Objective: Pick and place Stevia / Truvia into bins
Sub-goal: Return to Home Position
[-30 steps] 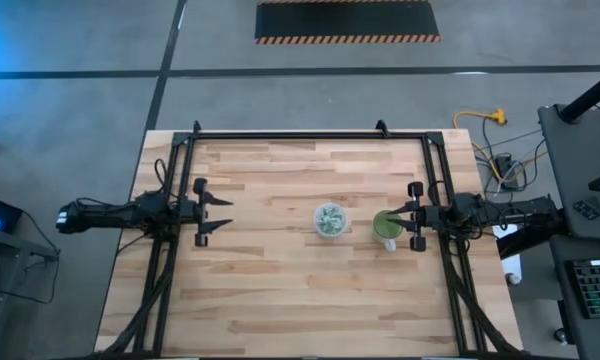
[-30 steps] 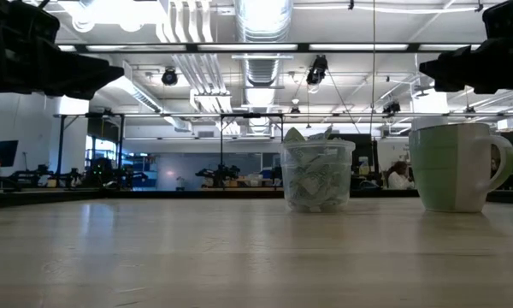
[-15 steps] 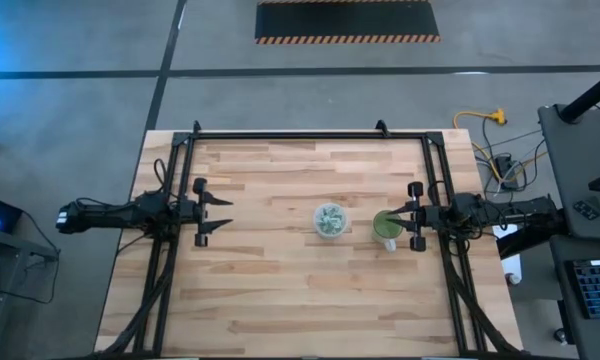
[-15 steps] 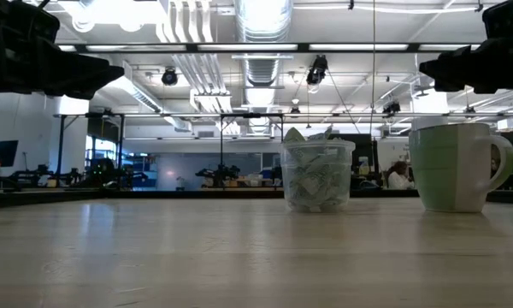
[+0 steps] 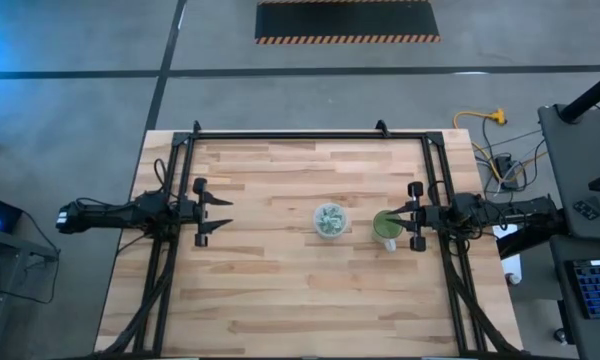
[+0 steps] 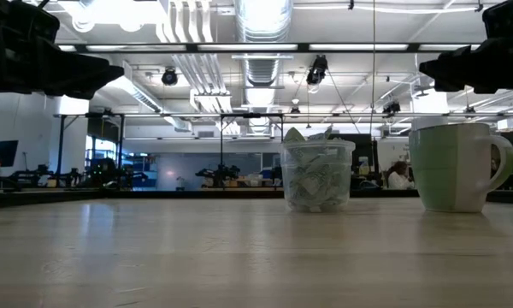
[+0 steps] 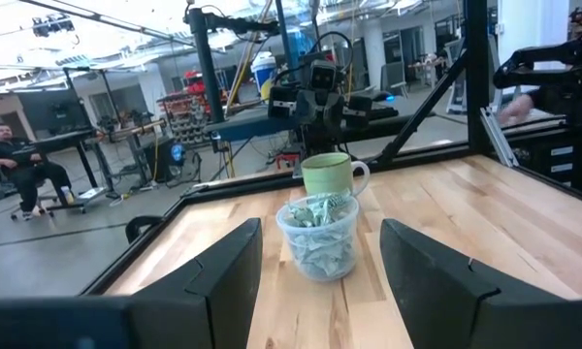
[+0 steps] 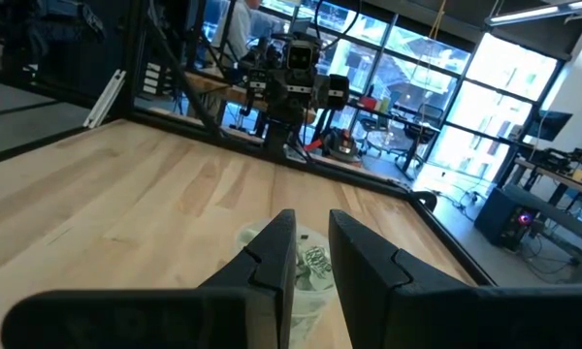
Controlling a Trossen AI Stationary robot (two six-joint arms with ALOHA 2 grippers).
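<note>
At the bench's left and right edges, your left gripper (image 5: 225, 212), half open, and right gripper (image 5: 392, 214), narrowly parted, stay parked and empty. Nothing has moved. The sachets (image 5: 330, 219) sit in the clear cup (image 5: 319, 223), so the job looks finished.

The table (image 5: 280, 290) is pale wood in glued strips, smooth, with a soft sheen where the low view looks across it. The black frame (image 5: 300, 134) round it looks like matt metal tube. The clear cup (image 6: 317, 184) is thin, slightly cloudy plastic. The sachets (image 7: 317, 215) inside it are creased paper. The green cup (image 6: 449, 171) to its right is opaque and smooth, with a mild gloss. The left gripper (image 5: 228, 211) and the right gripper (image 8: 312, 221) are dark, matt and plastic-looking.
</note>
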